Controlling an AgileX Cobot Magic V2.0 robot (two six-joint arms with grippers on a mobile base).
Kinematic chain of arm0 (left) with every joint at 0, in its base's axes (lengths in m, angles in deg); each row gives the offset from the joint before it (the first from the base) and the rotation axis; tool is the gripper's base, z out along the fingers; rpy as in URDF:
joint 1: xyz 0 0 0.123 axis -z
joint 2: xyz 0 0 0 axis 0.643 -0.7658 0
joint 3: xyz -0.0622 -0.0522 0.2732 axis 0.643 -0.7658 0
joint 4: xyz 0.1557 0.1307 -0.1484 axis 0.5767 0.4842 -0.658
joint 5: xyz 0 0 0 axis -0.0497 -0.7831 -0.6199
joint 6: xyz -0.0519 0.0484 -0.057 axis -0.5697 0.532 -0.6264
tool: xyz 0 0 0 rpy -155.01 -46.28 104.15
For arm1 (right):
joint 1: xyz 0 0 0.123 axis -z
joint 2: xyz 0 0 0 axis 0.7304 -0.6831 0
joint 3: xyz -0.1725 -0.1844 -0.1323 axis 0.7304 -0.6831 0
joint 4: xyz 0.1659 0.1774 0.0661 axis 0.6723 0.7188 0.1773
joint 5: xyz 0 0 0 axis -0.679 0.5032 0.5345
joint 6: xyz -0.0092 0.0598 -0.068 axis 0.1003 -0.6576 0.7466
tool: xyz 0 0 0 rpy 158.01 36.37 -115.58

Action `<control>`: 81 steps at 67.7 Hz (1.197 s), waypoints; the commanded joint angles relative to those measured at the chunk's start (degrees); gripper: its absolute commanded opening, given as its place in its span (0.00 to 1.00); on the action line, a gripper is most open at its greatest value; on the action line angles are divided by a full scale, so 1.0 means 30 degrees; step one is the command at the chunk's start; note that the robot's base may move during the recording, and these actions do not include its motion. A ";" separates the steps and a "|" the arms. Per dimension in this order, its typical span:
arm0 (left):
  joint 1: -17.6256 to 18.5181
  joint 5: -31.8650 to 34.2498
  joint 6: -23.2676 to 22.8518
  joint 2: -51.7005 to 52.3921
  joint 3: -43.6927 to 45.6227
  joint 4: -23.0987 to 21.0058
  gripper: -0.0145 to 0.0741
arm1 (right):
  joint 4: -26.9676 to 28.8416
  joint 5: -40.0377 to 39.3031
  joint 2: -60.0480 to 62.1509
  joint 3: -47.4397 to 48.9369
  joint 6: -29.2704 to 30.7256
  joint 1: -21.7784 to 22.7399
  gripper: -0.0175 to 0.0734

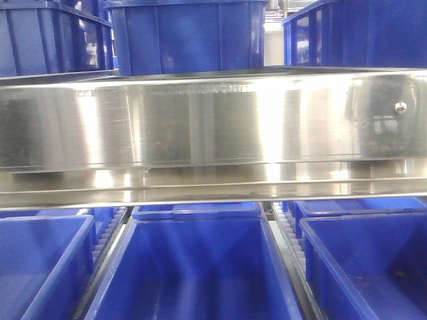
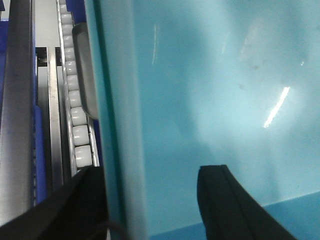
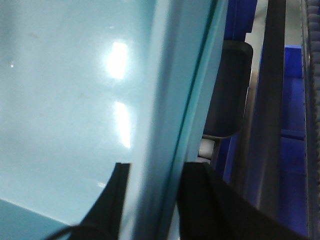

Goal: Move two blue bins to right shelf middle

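A blue bin [image 1: 193, 267] sits in the middle of the lower shelf level, seen from above in the front view. Neither gripper shows there. In the left wrist view, my left gripper [image 2: 150, 202] straddles the bin's left wall [image 2: 120, 125]. Its outer finger [image 2: 75, 210] lies against the wall and its inner finger [image 2: 230, 205] stands apart from it inside the bin, so the jaws are open. In the right wrist view, my right gripper [image 3: 155, 200] has both black fingers [image 3: 210, 205] pressed on the bin's right wall [image 3: 170, 100].
A wide steel shelf beam [image 1: 213, 120] crosses the front view, with blue bins above it [image 1: 187, 33]. More blue bins flank the middle one at the left [image 1: 40, 267] and right [image 1: 373, 253]. White roller tracks [image 2: 77, 125] run beside the bin.
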 commanded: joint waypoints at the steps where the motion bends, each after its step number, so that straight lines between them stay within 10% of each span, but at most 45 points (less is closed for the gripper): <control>1: 0.0039 0.0682 0.0821 0.0375 0.0319 -0.1272 0.04 | 0.0011 -0.1545 0.0319 0.0358 0.0630 0.0022 0.02; 81: 0.0039 0.3161 0.0821 0.0375 0.0319 -0.1272 0.04 | 0.0011 -0.1545 0.0319 0.0358 0.0630 0.0022 0.02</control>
